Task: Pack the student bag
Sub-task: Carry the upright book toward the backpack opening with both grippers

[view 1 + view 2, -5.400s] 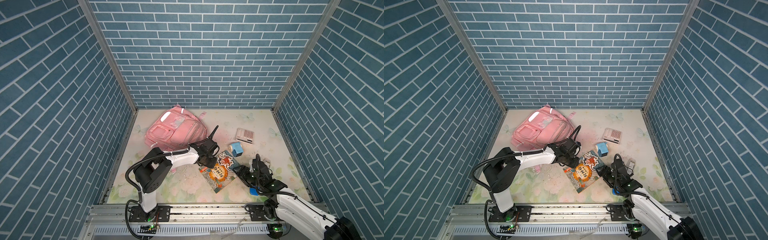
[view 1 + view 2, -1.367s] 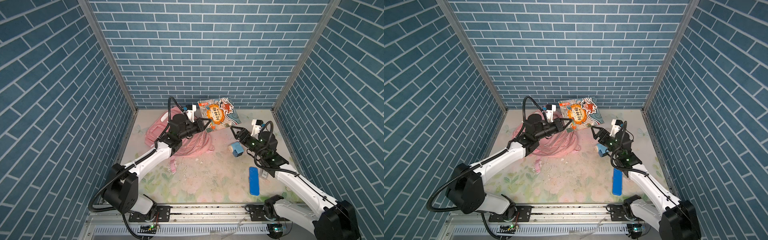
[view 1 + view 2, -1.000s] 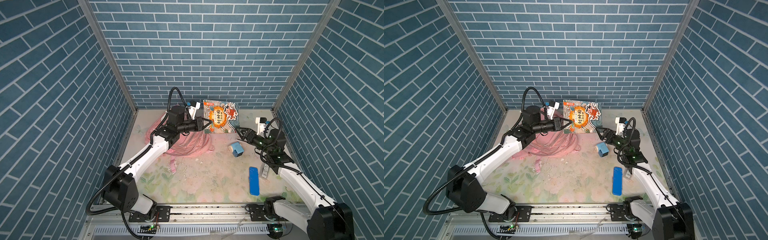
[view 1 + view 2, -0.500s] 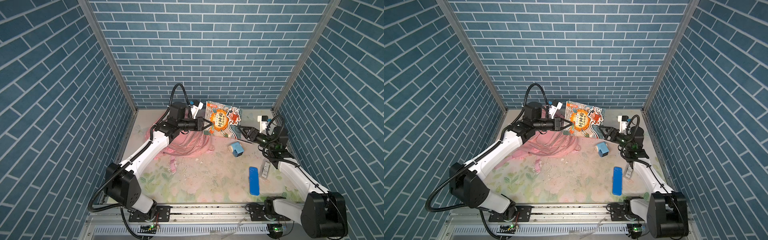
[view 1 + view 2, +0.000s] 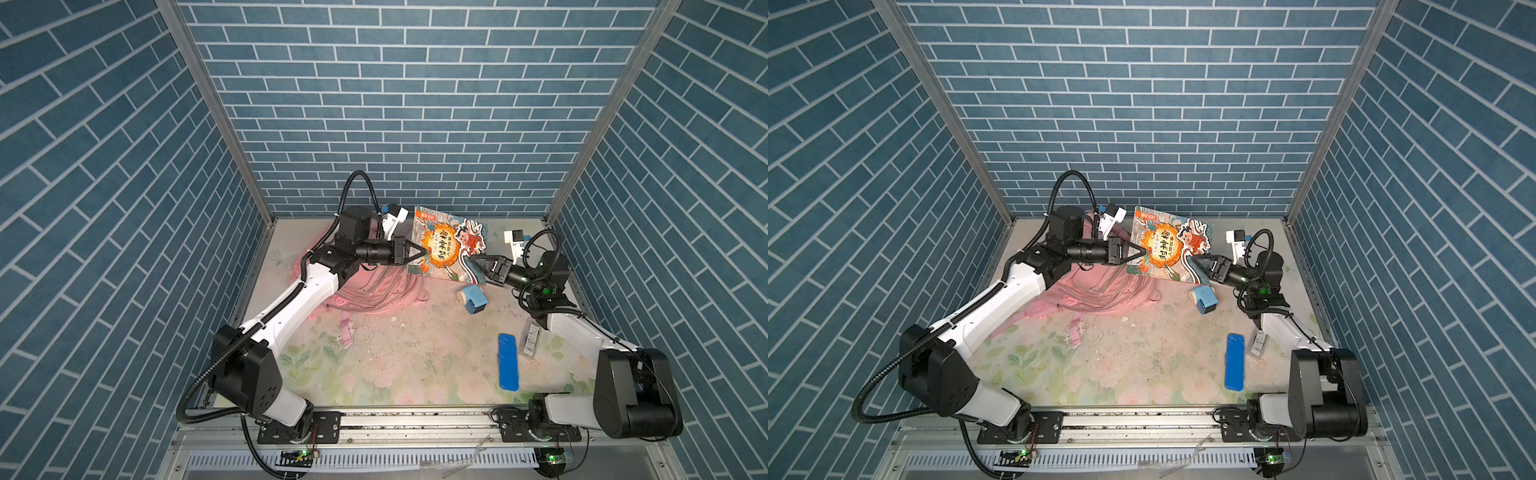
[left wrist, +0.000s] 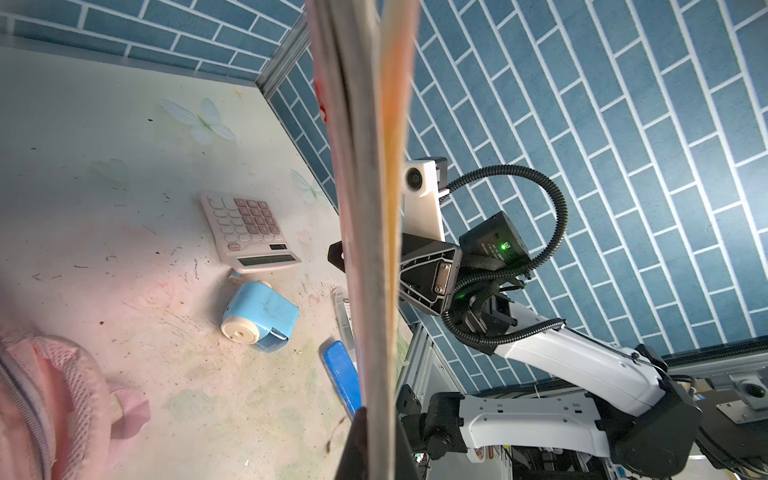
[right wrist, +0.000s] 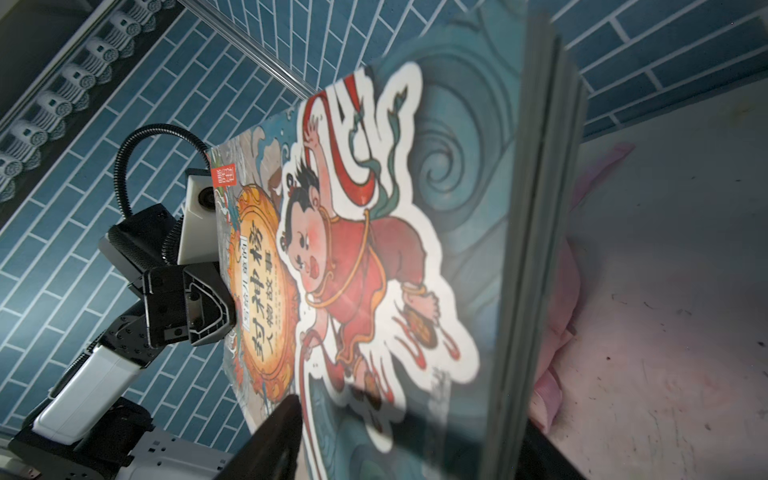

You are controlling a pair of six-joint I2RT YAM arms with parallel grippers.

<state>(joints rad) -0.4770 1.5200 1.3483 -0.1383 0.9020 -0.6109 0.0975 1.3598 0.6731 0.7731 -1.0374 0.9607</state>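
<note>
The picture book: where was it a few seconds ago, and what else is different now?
The book was lying flat near the front of the table. The left end effector has gripped its edge and lifted it, held on edge in the air, to the back near the bag. The right end effector has swung up to straddle the opposite edge. The sharpener stayed put.
</note>
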